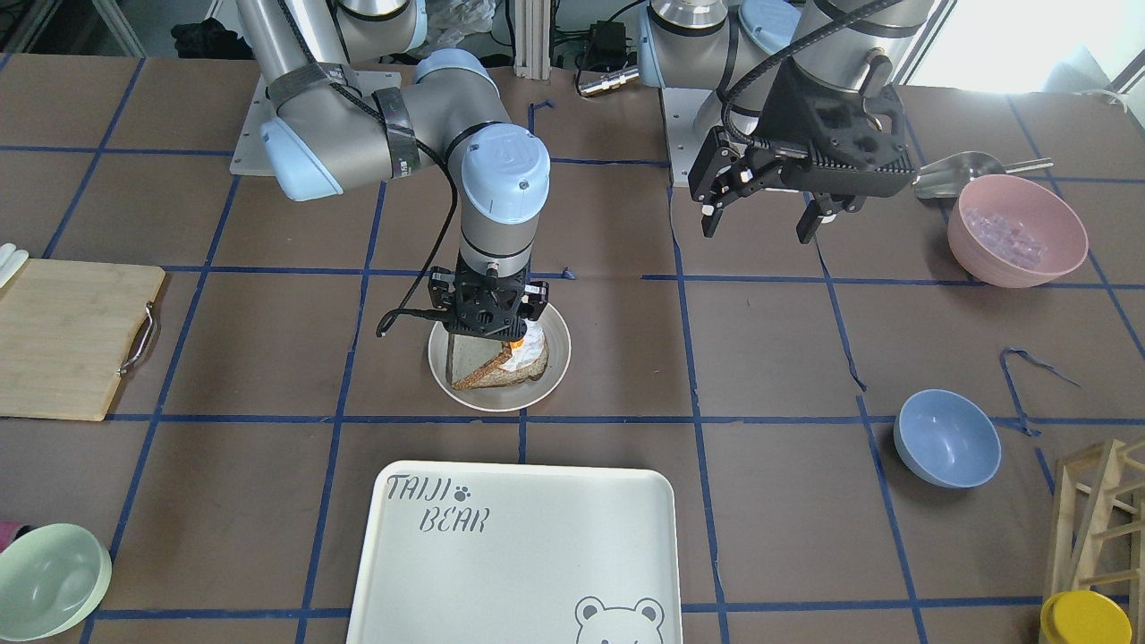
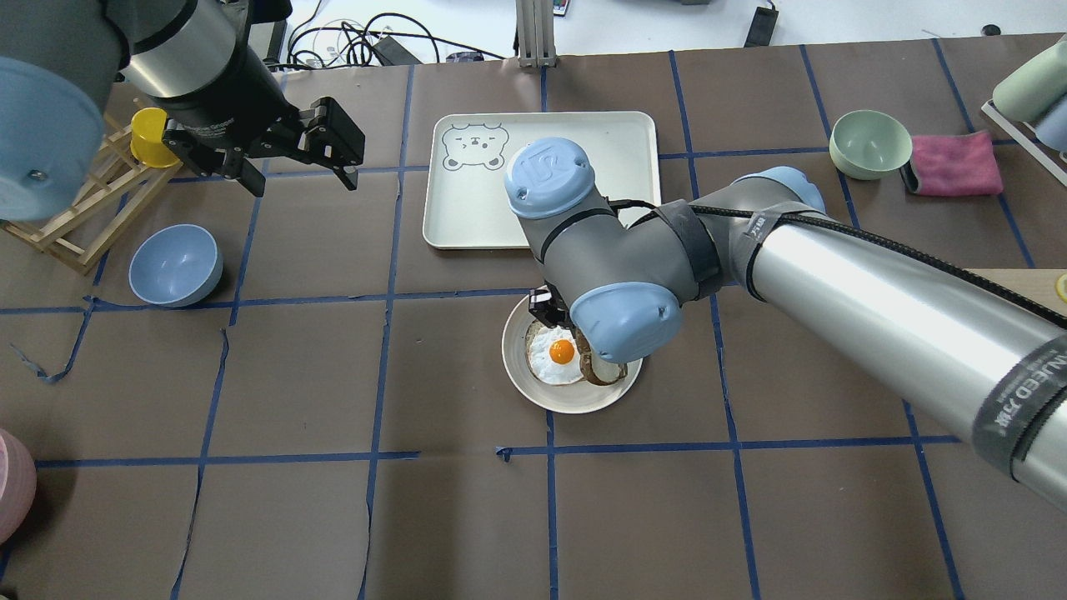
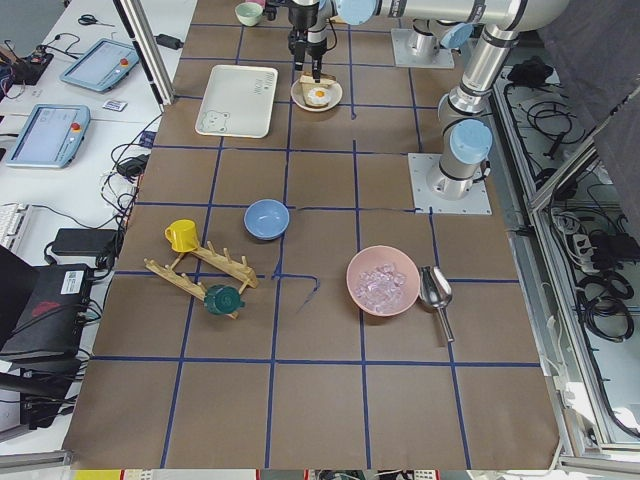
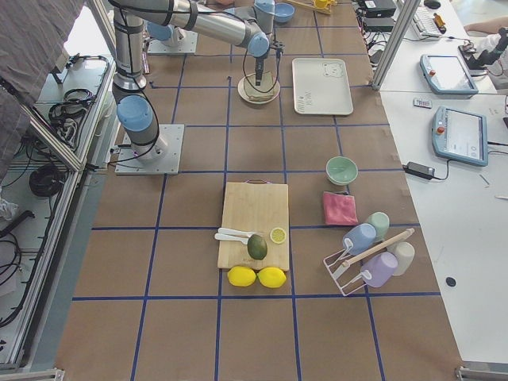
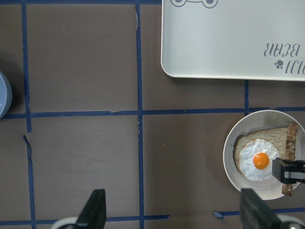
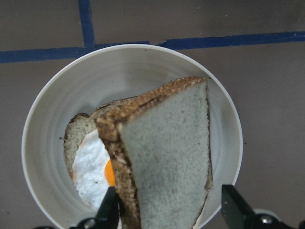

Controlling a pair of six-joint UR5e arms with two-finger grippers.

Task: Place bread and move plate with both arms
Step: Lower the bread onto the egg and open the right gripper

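The cream-white plate (image 1: 559, 349) (image 2: 575, 406) sits mid-table and holds a slice topped with a fried egg (image 2: 560, 354) (image 5: 259, 160). The plain bread (image 1: 487, 371) (image 6: 167, 157) stands steeply tilted on the plate and leans over the egg slice. My right gripper (image 1: 490, 333) (image 6: 167, 191) is directly above it, jaws apart and wider than the slice. One finger (image 6: 108, 207) touches the crust, and the other (image 6: 233, 205) is clear of it. My left gripper (image 1: 760, 215) (image 2: 296, 175) hovers open and empty, high and away from the plate.
The TAIJI BEAR tray (image 1: 519, 555) (image 2: 467, 200) lies just beyond the plate from the robot. A blue bowl (image 1: 946, 438), a pink bowl (image 1: 1015, 228) and a metal scoop (image 1: 962, 170) are on my left side. A cutting board (image 1: 63, 335) and a green bowl (image 1: 45, 581) are on my right.
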